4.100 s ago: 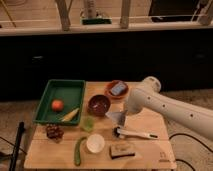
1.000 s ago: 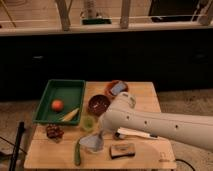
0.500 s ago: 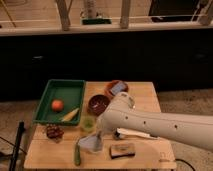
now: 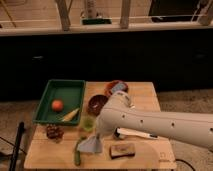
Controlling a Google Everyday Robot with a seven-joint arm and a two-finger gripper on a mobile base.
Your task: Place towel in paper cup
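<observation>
Towel (image 4: 90, 145) hangs from the gripper (image 4: 96, 134), which is clamped on its top edge, its long axis pointing straight down. The paper cup is hidden directly beneath the cloth, so the coming move is probably a plain descent and release.

Tool (image 4: 98, 133); limp cloth towel (image 4: 90, 144); wooden table (image 4: 145, 92)

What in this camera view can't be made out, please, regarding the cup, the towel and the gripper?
- Paper cup: hidden in the camera view behind the hanging towel.
- Gripper: at the towel's top, front middle of the table; the arm masks it.
- Bowl: contents too dark to tell.
</observation>
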